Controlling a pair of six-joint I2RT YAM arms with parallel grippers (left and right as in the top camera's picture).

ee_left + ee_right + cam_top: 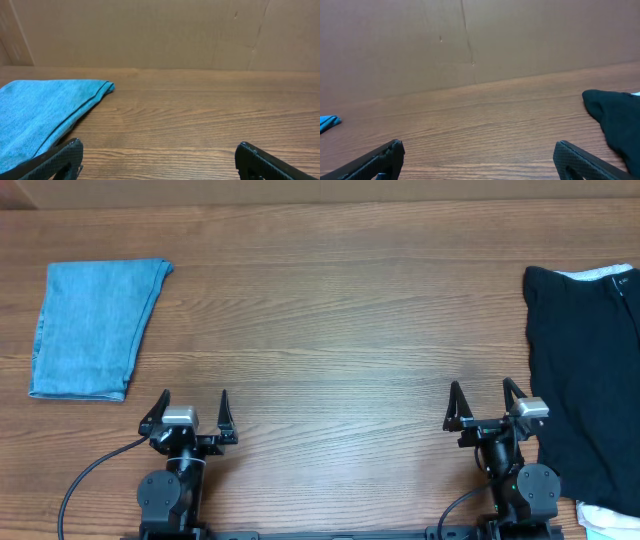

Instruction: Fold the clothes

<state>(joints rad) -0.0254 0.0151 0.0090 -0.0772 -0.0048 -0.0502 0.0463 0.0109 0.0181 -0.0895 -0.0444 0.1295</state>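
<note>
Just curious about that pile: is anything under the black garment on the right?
A white cloth peeks from under the black garment at its far edge, and more white fabric shows at its near corner. Whether they are one piece is hidden beneath it.

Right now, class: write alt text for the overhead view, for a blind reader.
Folded blue jeans lie at the table's far left; a black garment covers the right edge. The left gripper and right gripper sit open, empty.

I see the wooden table [330,310] carrying folded light blue jeans [90,330] far left, a black garment [590,400] far right, and a white cloth [607,522] at that garment's near edge.
</note>
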